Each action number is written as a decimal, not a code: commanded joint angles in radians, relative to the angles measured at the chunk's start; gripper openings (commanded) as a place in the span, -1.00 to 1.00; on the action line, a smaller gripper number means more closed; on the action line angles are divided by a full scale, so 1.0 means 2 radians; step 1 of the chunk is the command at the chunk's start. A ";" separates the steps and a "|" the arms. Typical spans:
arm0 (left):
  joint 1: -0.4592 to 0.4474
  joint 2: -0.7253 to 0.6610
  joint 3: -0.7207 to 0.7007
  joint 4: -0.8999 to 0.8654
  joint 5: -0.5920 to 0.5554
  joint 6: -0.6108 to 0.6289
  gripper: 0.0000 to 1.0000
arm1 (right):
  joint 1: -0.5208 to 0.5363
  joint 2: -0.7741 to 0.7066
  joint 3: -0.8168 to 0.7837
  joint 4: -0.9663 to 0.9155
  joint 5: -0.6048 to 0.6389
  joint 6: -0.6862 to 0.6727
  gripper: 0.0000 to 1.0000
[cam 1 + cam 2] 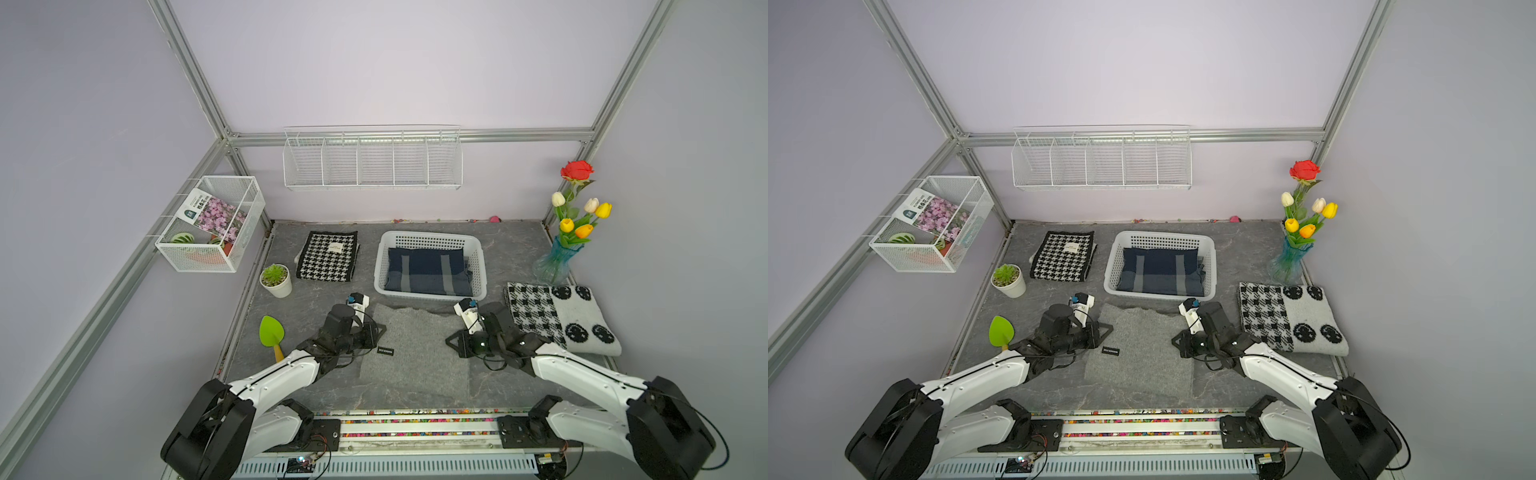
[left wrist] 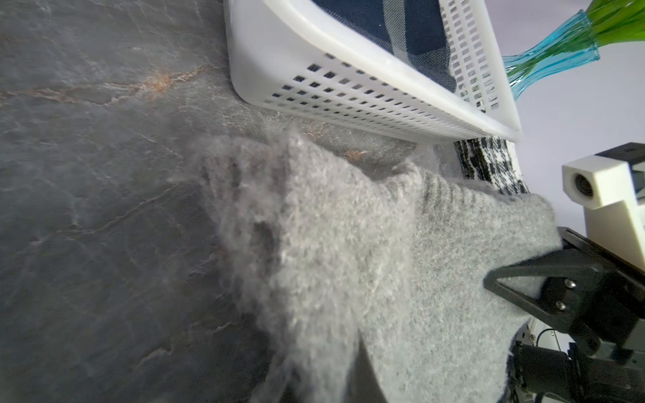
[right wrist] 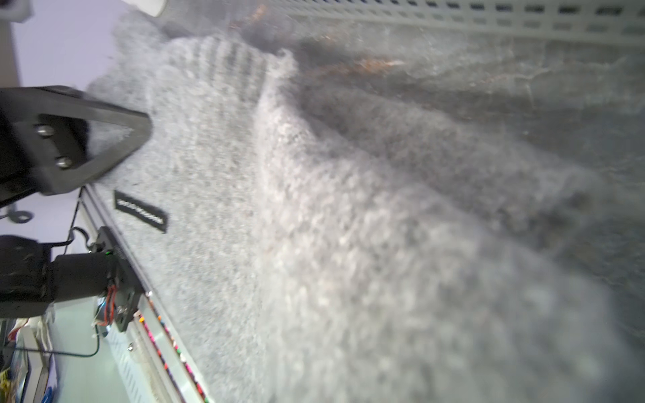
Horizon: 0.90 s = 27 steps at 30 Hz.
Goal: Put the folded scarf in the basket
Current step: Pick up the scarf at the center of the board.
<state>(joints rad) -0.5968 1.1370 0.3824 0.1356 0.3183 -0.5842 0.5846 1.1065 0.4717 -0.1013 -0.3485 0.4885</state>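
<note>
My left gripper (image 1: pixel 377 329) is pinching the left side edge of the grey scarf (image 1: pixel 415 353), jaws together on the cloth. My right gripper (image 1: pixel 454 344) is pinching the opposite edge the same way, and in both wrist views the fabric is bunching up toward the lens. The scarf is held up folded a little above the dark stone-patterned table (image 1: pixel 509 257), just in front of the basket (image 1: pixel 432 241) and outside it, with its ragged far edge running alongside the basket's near wall. It is looking nearly square from above, so I cannot tell a long axis. A small black tag (image 1: pixel 385 351) is sitting near its left edge, with white lettering too small and blurred to read. Both arms are reaching forward from the base, low over the table, forearms angling inward and grippers pointing at each other across the scarf. A folded navy scarf (image 1: pixel 428 272) with grey stripes is lying inside the basket.
</note>
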 commanded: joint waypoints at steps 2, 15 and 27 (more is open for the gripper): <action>-0.027 -0.050 0.022 -0.031 -0.025 -0.001 -1.00 | 0.005 -0.049 0.005 -0.015 -0.008 -0.007 -1.00; -0.045 -0.103 0.150 -0.103 -0.045 -0.001 -1.00 | 0.005 -0.105 0.184 -0.187 0.044 -0.051 -1.00; -0.013 0.082 0.349 -0.110 -0.111 0.026 -1.00 | -0.076 0.084 0.384 -0.258 0.095 -0.120 -1.00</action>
<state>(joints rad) -0.6548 1.2224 1.0317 -0.0772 0.1207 -0.5556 0.4484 1.2224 1.1934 -0.5735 -0.2161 0.3046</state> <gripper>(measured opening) 0.075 0.098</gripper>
